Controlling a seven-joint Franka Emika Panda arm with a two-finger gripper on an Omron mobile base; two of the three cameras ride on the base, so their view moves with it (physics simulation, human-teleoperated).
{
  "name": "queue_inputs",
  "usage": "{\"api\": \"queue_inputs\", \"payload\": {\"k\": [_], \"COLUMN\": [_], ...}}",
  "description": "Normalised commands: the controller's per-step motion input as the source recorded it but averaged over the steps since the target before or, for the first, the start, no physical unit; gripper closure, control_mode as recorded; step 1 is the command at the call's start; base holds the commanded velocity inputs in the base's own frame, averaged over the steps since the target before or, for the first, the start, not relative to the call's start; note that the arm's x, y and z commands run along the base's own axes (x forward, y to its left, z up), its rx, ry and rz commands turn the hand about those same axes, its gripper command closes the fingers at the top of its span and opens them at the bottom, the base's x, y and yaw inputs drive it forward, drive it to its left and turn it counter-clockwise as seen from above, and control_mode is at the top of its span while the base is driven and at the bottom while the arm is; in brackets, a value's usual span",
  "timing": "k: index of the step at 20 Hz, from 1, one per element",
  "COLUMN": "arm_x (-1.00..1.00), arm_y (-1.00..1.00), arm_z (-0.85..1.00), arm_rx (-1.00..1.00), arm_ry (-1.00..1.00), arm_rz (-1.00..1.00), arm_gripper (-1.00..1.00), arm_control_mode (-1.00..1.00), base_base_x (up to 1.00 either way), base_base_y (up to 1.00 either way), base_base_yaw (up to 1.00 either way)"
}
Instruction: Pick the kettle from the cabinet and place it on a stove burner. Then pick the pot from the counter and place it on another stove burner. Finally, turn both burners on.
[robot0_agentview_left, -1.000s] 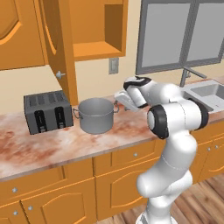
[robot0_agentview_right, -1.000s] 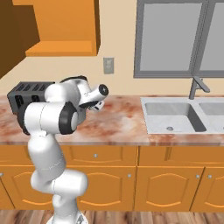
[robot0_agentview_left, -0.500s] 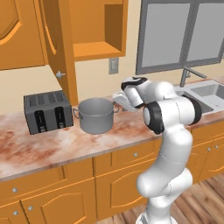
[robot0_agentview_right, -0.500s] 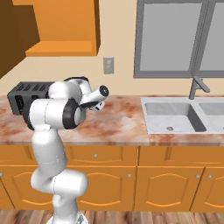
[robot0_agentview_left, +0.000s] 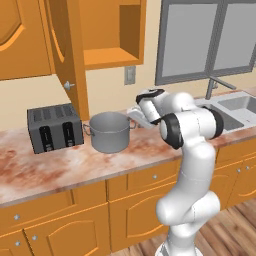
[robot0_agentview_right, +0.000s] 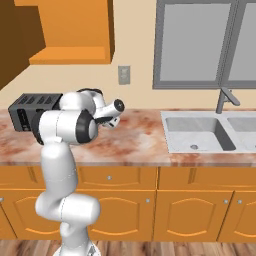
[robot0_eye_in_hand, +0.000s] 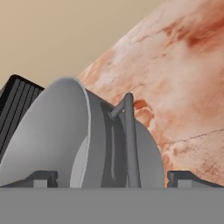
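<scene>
The wide grey pot (robot0_agentview_left: 111, 132) stands on the marbled counter (robot0_agentview_left: 60, 167), just right of the toaster. My gripper (robot0_agentview_left: 134, 114) hovers at the pot's right side, level with its rim. In the hand view the pot (robot0_eye_in_hand: 61, 135) lies close ahead, and its loop side handle (robot0_eye_in_hand: 129, 140) stands between my gripper's (robot0_eye_in_hand: 113, 177) widely spread fingertips, which are open and hold nothing. The orange wall cabinet (robot0_agentview_left: 110, 55) stands open above, its door (robot0_agentview_left: 67, 55) swung out. The kettle and the stove burners are out of view.
A dark boxy toaster (robot0_agentview_left: 54, 128) sits left of the pot. A steel sink (robot0_agentview_right: 200, 132) with a faucet (robot0_agentview_right: 226, 98) lies to the right along the counter. A wall outlet (robot0_agentview_left: 130, 75) and a window (robot0_agentview_left: 210, 35) are behind.
The arm's elbow has swung a little to the left while the hand stays beside the pot's right handle. The pot has not moved and the fingers stay spread.
</scene>
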Motion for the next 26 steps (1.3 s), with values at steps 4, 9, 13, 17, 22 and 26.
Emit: {"api": "queue_inputs", "payload": {"k": [4,9,13,17,22,26], "arm_x": [0.16,0.18,0.17,0.19,0.02,0.0], "arm_y": [0.11,0.09,0.16,0.13,0.01,0.0], "arm_z": [-0.11,-0.07,-0.09,-0.06,-0.01,-0.02], "arm_rx": [0.0,0.0,0.0,0.0,0.0,0.0], "arm_ry": [0.0,0.0,0.0,0.0,0.0,0.0], "arm_rz": [0.0,0.0,0.0,0.0,0.0,0.0], "arm_gripper": [-1.0,-1.0,1.0,1.0,1.0,1.0], "arm_control_mode": [-1.0,-1.0,-1.0,-1.0,-1.0,-1.0], "base_base_x": [0.0,0.0,0.0,0.0,0.0,0.0], "base_base_y": [0.0,0.0,0.0,0.0,0.0,0.0], "base_base_yaw": [0.0,0.0,0.0,0.0,0.0,0.0]}}
